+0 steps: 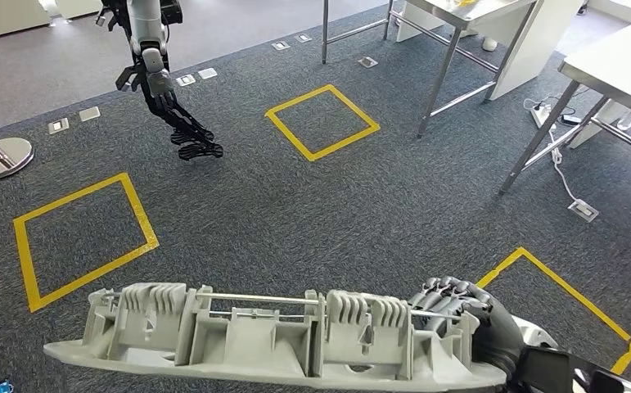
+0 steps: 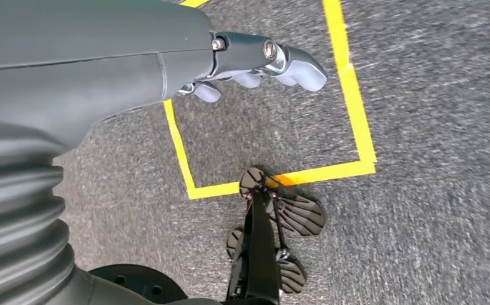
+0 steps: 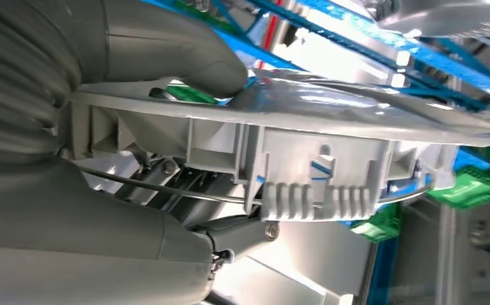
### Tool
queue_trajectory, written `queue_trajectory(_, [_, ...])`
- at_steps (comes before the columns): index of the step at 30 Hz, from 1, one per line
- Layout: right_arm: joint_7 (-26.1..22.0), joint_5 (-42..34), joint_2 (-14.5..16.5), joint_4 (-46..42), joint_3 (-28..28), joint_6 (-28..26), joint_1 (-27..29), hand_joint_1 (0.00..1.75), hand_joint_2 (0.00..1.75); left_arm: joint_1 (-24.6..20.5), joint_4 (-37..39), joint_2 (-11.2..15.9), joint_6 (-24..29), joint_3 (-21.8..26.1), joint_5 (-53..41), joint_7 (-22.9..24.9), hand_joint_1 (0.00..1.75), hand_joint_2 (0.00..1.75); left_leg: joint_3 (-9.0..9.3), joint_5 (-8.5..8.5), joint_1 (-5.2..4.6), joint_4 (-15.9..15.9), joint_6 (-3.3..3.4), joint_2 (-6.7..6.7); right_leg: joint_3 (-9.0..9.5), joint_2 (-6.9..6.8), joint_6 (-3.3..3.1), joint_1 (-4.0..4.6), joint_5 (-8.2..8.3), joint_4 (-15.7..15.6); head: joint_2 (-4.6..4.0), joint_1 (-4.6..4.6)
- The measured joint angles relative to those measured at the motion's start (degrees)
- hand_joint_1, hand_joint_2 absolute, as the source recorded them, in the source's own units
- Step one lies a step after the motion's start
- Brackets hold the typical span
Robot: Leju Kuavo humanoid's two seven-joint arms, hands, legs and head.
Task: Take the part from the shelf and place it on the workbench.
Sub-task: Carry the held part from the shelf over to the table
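Currently the right hand (image 1: 467,323) is wrapped round one end of the part (image 1: 271,340), low in the head frame. The part is a long grey moulding, carried roughly level with its ribbed side up. The rest sticks out unsupported toward lower left, so it's a one-ended carry and likely to sag or swing. Right wrist view shows the thumb (image 3: 185,57) pressed on the flat flange and the fingers underneath, so it's a clamp across the flange. That looks sensible, as the ribs and wire rod (image 1: 263,297) give poor purchase.

The left hand (image 2: 255,60) hangs over the carpet and holds nothing, fingers loosely curled, not spread.

A steel table (image 1: 459,12) is at upper right, probably the workbench. Yellow floor squares (image 1: 322,123) lie between. Another robot (image 1: 152,57) stands upper left.
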Motion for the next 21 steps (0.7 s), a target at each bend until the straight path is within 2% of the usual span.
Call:
queue_trajectory(1, [-0.1, 0.3, -0.2, -0.5, -0.1, -0.2, 0.5, 1.75, 1.75, 0.1, 0.0, 0.0, 0.0, 0.0, 0.0, 0.0, 0.0, 1.75, -0.04, -0.01, -0.09, 0.0, 0.18, 0.58, -1.68, -1.07, 0.12, 0.06, -2.0, 3.7, 0.0, 0.14])
queue_trajectory(2, [-0.2, 0.6, -0.3, -0.9, -0.3, -0.3, 1.1, 1.75, 1.75, 0.1, 0.0, 0.0, 0.1, 0.0, 0.0, 0.1, 0.0, 1.75, -0.09, -0.04, -0.17, 0.0, 0.29, 1.15, -3.53, -1.59, 0.24, 0.07, -3.87, 7.7, 0.0, 0.23])
queue_trajectory(3, [-0.3, 0.8, -0.6, -1.3, -0.5, -0.5, 1.8, 1.75, 1.75, 0.1, 0.0, 0.0, 0.3, 0.0, 0.0, 0.3, 0.0, 1.75, -0.13, -0.09, -0.25, 0.1, 0.36, 1.75, -4.97, -1.79, 0.35, 0.06, -5.04, 10.9, 0.0, 0.27])
queue_trajectory(4, [-0.6, 0.9, -0.9, -1.7, -0.6, -0.6, 2.6, 1.75, 1.75, 0.1, 0.0, 0.0, 0.4, 0.0, 0.0, 0.6, 0.0, 1.75, -0.15, -0.14, -0.29, 0.1, 0.41, 2.33, -5.47, -1.87, 0.42, 0.04, -5.11, 12.2, -0.01, 0.3])
queue_trajectory(5, [-0.9, 0.7, -1.4, -2.0, -0.7, -0.6, 3.4, 1.75, 1.75, 0.1, 0.0, 0.0, 0.6, 0.0, 0.1, 0.9, 0.0, 1.75, -0.15, -0.2, -0.31, 0.2, 0.42, 2.85, -4.8, -2.01, 0.43, 0.04, -4.14, 11.1, -0.01, 0.33])
queue_trajectory(6, [-1.3, 0.4, -1.9, -2.4, -0.9, -0.4, 4.1, 1.75, 1.75, 0.0, 0.0, -0.1, 0.8, 0.1, 0.2, 1.2, 0.0, 1.75, -0.11, -0.29, -0.32, 0.3, 0.38, 3.34, -3.02, -2.39, 0.38, 0.05, -2.47, 8.0, -0.01, 0.37])
queue_trajectory(8, [-1.8, -0.2, -3.0, -3.2, -1.1, 0.4, 5.2, 1.75, 1.75, -0.1, 0.0, -0.3, 1.2, 0.4, 0.6, 1.4, 0.0, 1.75, 0.01, -0.59, -0.49, 0.5, 0.05, 4.18, 1.41, -4.49, -0.04, 0.24, 0.42, 0.0, 0.0, 0.51])
queue_trajectory(9, [-1.9, -0.1, -3.3, -3.5, -1.2, 1.0, 5.5, 1.75, 1.75, -0.2, 0.0, -0.4, 1.4, 0.6, 0.9, 1.3, 0.0, 1.75, 0.09, -0.76, -0.61, 0.7, -0.22, 4.56, 2.79, -5.27, -0.37, 0.37, 1.09, -2.6, 0.0, 0.55])
queue_trajectory(10, [-2.0, 0.2, -3.4, -3.7, -1.1, 1.7, 5.6, 1.75, 1.75, -0.2, 0.0, -0.6, 1.6, 0.9, 1.2, 1.2, 0.0, 1.75, 0.2, -0.89, -0.73, 0.7, -0.52, 4.98, 3.36, -5.68, -0.72, 0.5, 1.25, -3.9, 0.0, 0.56])
queue_trajectory(12, [-1.9, 1.1, -3.3, -3.8, -1.0, 2.4, 5.6, 1.75, 1.75, -0.3, 0.0, -1.0, 1.8, 1.3, 1.3, 0.5, 0.0, 1.75, 0.44, -0.95, -0.76, 0.5, -1.11, 5.86, 3.16, -4.74, -1.39, 0.58, 1.4, -4.1, 0.0, 0.52])
queue_trajectory(13, [-1.9, 1.3, -3.3, -3.8, -0.9, 2.4, 5.4, 1.75, 1.75, -0.4, 0.0, -1.2, 1.7, 1.4, 1.2, 0.1, 0.0, 1.75, 0.44, -1.14, -0.7, 0.7, -1.47, 5.62, 3.12, -4.3, -1.71, 0.46, 1.58, -4.2, 0.0, 0.51])
queue_trajectory(14, [-1.8, 1.2, -3.3, -3.7, -0.8, 2.3, 5.1, 1.75, 1.75, -0.4, 0.0, -1.3, 1.4, 1.4, 1.0, -0.4, 0.0, 1.75, 0.08, -1.85, -0.6, 1.7, -1.82, 4.75, 3.09, -3.87, -2.02, 0.3, 1.77, -4.4, -0.01, 0.43])
queue_trajectory(16, [-1.0, -0.1, -3.3, -3.6, -0.8, 1.7, 3.9, 1.75, 1.75, -0.3, 0.0, -1.6, 0.6, 1.4, 0.1, -1.3, 0.0, 1.75, -2.31, -5.05, -0.37, 7.1, -2.43, 2.21, 2.99, -2.99, -2.46, -0.01, 2.09, -4.6, -0.01, 0.18])
queue_trajectory(18, [0.3, -2.0, -3.4, -3.2, -1.3, 0.9, 2.3, 1.75, 1.75, -0.2, 0.0, -1.6, -0.1, 1.4, -1.1, -1.7, 0.0, 1.75, -5.86, -8.43, -0.23, 14.6, -2.71, 1.19, 2.76, -1.93, -2.57, -0.05, 2.23, -4.5, 0.0, -0.05])
queue_trajectory(19, [1.0, -2.6, -3.5, -2.9, -1.7, 0.5, 1.5, 1.75, 1.75, -0.2, 0.0, -1.6, -0.4, 1.3, -1.7, -1.7, 0.0, 1.75, -6.88, -8.8, -0.19, 16.7, -2.78, 1.12, 2.68, -1.38, -2.52, -0.07, 2.3, -4.5, 0.0, -0.09])
queue_trajectory(20, [1.7, -2.8, -3.5, -2.7, -2.1, 0.2, 0.9, 1.75, 1.75, -0.2, 0.0, -1.5, -0.6, 1.3, -2.2, -1.6, 0.0, 1.75, -6.85, -8.01, -0.14, 16.6, -2.8, 1.09, 2.66, -0.84, -2.42, -0.1, 2.37, -4.5, 0.0, -0.12])
queue_trajectory(21, [2.4, -2.7, -3.5, -2.4, -2.4, 0.0, 0.3, 1.75, 1.75, -0.3, 0.0, -1.4, -0.7, 1.3, -2.5, -1.4, 0.0, 1.75, -5.66, -6.2, -0.05, 14.0, -2.79, 0.93, 2.66, -0.29, -2.28, -0.17, 2.45, -4.4, 0.0, -0.15])
